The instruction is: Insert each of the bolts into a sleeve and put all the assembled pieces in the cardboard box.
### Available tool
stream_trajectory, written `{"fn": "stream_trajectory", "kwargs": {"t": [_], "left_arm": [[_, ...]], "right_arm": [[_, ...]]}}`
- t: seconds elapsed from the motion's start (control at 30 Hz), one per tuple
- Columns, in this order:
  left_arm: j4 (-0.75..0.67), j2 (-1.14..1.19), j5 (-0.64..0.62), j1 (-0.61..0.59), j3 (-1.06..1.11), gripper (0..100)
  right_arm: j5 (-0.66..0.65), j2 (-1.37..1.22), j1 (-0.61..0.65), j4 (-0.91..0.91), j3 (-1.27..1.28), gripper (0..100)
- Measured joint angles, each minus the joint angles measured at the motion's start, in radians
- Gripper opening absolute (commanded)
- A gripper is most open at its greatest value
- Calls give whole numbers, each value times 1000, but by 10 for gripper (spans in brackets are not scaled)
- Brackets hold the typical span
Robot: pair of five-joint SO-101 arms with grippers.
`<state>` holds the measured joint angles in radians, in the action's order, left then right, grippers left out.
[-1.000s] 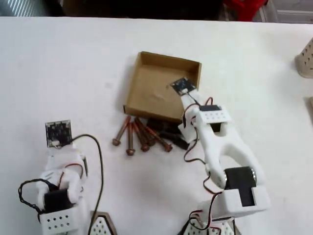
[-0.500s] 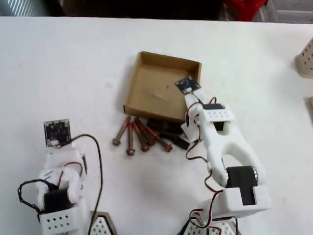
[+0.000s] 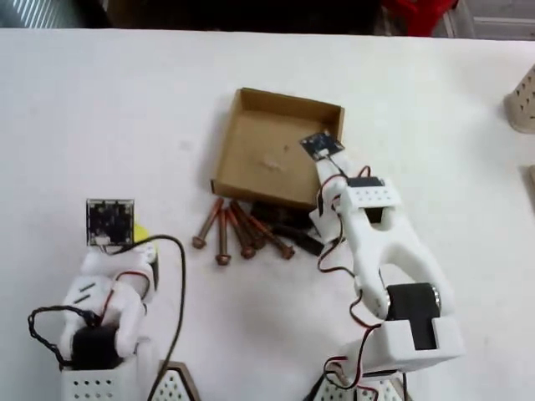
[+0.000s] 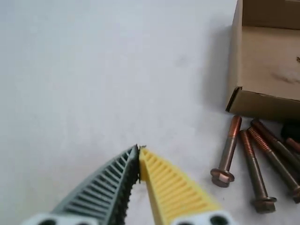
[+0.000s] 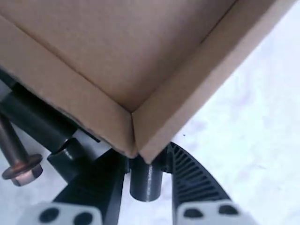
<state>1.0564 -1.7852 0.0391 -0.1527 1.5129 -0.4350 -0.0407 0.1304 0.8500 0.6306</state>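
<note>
The white table (image 3: 100, 100) carries everything, with both arms based at its near edge. The right arm (image 3: 380, 259) stretches from the near right toward the middle, its wrist at the near right corner of the cardboard box. The left arm (image 3: 104, 309) sits folded at the near left, well apart from the parts. The cardboard box (image 3: 280, 149) lies open-topped near the middle of the table, and its near wall (image 4: 265, 103) has the parts just beside it. A handful of copper-coloured bolts (image 3: 242, 230) lie fanned on the table just near of that wall, heads toward the near side and shanks pointing at the box. To their right lie some dark sleeves (image 3: 288, 230), touching the bolts and partly under the right wrist. The right gripper (image 5: 147, 173) is narrow, its black fingers (image 5: 101, 183) clamped on one dark sleeve (image 5: 146, 180) directly below the box corner (image 5: 133, 136). The left gripper (image 4: 139, 151) is closed with nothing in it, grey and yellow tips meeting above bare table left of the bolts.
</note>
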Motion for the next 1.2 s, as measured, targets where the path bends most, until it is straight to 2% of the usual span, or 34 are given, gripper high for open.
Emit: {"fn": "stream_trajectory", "kwargs": {"t": [0.13, 0.27, 0.4, 0.5, 0.6, 0.93, 1.2], "left_arm": [[0, 204, 0, 61, -123, 21], [0, 505, 0, 143, -301, 21], [-9, 784, 0, 221, -459, 78], [-77, 971, 0, 264, -511, 142], [-152, 1126, 0, 296, -523, 155], [-381, 1464, 0, 307, -525, 139], [-376, 1651, 0, 322, -644, 135]], "right_arm": [[3, 0, 0, 0, 0, 18], [3, 0, 0, 0, 0, 18], [5, 0, -3, 2, 0, 18], [5, 0, -3, 3, -3, 18], [5, 0, -6, 3, -3, 18], [5, 0, -12, 6, -3, 18], [5, 0, -12, 6, -3, 18]]}}
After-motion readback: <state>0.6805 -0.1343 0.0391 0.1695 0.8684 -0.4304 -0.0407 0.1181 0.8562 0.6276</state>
